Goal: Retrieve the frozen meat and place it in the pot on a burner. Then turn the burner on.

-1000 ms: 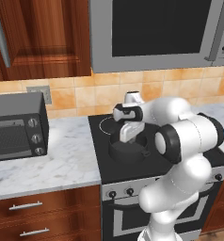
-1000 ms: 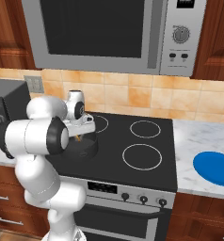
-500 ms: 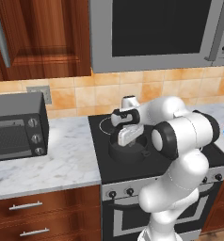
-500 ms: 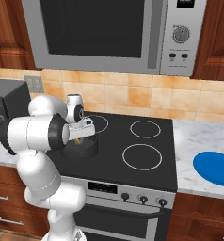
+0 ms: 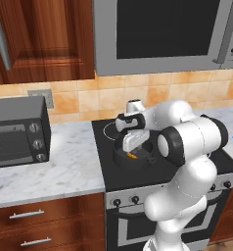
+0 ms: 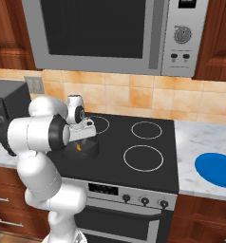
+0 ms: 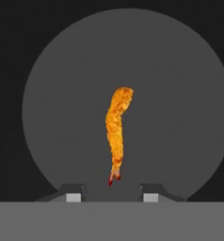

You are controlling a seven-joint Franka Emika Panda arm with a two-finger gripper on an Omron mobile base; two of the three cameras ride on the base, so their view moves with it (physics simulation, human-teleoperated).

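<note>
A black glass stovetop (image 6: 148, 173) with white burner rings sits between two stretches of white marble counter (image 5: 50, 174). On its front-left burner stands the short, wide, dark grey metal pot (image 5: 122, 160), with the tiny curved orange piece of frozen meat (image 7: 117, 129) lying on its floor. A dark grey toaster oven (image 5: 15, 132) rests on the left counter, a round blue plate (image 6: 217, 168) on the right.

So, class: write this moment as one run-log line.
stage: meat placed | frozen meat: lying in pot | gripper: open, above pot | burner knobs: untouched
</note>
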